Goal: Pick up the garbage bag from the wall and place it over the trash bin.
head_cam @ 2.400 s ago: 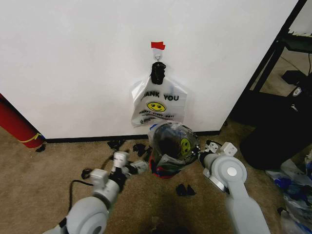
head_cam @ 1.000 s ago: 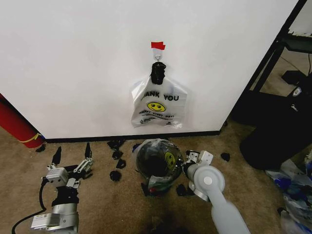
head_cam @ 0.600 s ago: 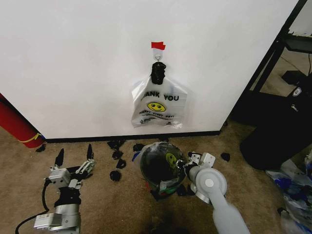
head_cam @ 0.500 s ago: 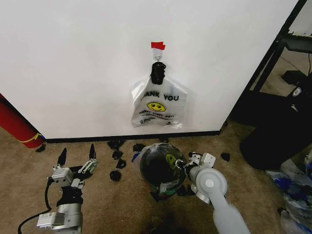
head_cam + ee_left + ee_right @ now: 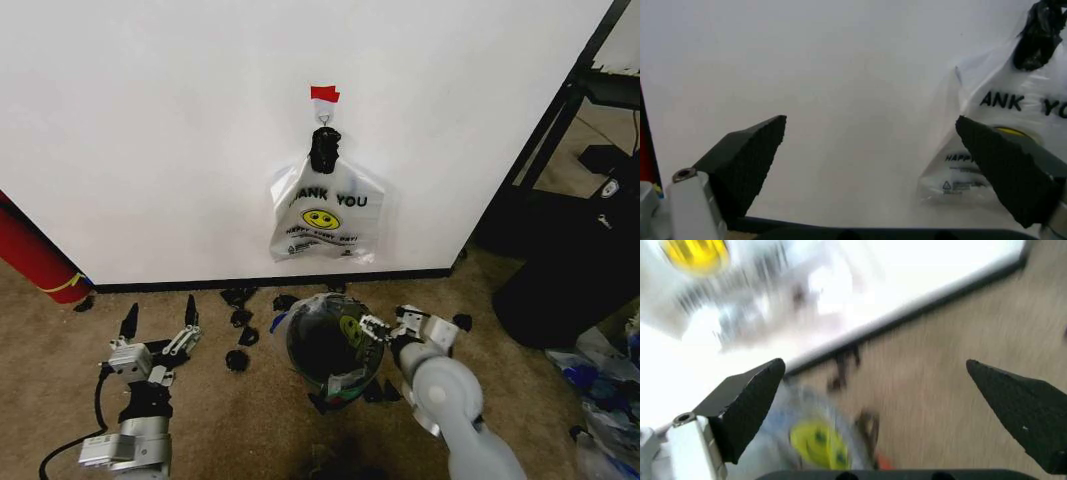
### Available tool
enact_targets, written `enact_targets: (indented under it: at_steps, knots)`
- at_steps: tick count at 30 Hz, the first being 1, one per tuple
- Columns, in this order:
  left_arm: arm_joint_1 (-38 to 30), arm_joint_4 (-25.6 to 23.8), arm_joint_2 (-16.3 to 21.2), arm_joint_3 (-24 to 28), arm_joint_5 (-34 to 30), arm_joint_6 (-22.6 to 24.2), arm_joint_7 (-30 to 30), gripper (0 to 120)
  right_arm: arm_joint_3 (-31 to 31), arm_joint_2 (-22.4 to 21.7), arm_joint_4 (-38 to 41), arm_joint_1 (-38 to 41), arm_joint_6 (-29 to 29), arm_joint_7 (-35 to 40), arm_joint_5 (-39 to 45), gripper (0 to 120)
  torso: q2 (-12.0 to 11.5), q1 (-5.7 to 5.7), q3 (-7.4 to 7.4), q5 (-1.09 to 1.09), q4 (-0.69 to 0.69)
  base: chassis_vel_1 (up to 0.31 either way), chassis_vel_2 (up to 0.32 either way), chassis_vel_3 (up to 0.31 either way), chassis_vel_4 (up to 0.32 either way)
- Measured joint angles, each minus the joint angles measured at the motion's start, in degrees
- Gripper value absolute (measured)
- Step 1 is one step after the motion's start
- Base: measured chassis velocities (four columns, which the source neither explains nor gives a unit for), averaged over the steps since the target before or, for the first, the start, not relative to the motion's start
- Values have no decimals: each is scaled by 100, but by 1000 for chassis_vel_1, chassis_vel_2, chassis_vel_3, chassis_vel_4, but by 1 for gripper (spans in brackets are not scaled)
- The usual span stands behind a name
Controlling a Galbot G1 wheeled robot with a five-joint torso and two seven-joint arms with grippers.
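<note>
**Bag draped over the bin, both my pincers spread wide**

Low in the centre of the head view sits the trash bin (image 5: 331, 352), a small round black bin on tan carpet (image 5: 250, 420). The garbage bag (image 5: 352, 330), thin see-through plastic with a small yellow smiley, is stretched over the bin's mouth and clings around its rim.

My right gripper (image 5: 383, 326) is just right of the bin, at the bag's edge beside the smiley. Its fingers are apart; in the right wrist view the two dark fingertips (image 5: 750, 400) stand wide, with nothing clamped between them. Whether a finger touches the plastic I cannot tell. That view is blurred, but the yellow smiley of the garbage bag (image 5: 815, 442) shows near its lower middle.

My left gripper (image 5: 159, 325) is in the lower left of the head view, well apart from the bin, pointing toward the wall (image 5: 160, 130). Its fingers are also spread wide and hold nothing; the left wrist view shows both black fingertips (image 5: 753, 157) far apart against the white wall.

Above the bin, in the upper centre of the head view, a whiter "THANK YOU" bag (image 5: 322, 215) hangs from a hook under a strip of red tape (image 5: 324, 93). Small black scraps (image 5: 238, 318) lie scattered on the carpet along the black baseboard (image 5: 160, 285). A red cylinder (image 5: 35, 255) leans at the far left edge.
</note>
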Motion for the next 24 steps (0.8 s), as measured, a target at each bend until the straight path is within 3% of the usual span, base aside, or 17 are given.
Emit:
enact_targets:
  at_steps: [4,5,11,17,24]
  knots:
    - [-20,-45,-66,150,95,18,-18,100,291,0,227,-782,1422,-817,-1221,100,0,0,0,0,0,0,0,0,0]
    - [-20,-45,-66,150,95,18,-18,100,291,0,227,-782,1422,-817,-1221,100,0,0,0,0,0,0,0,0,0]
    - [99,-158,-124,186,275,-16,-28,100,622,79,467,-1851,3121,-1458,-2480,100,0,0,0,0,1,0,0,0,0]
    - [198,-159,-202,194,555,-195,-27,100,838,215,674,-2349,3808,-1694,-3007,100,0,0,0,1,2,0,0,0,0]
    - [239,-126,-275,211,872,-350,27,100,1125,222,884,-2686,4088,-1761,-3118,100,0,-1,0,0,1,0,0,0,0]
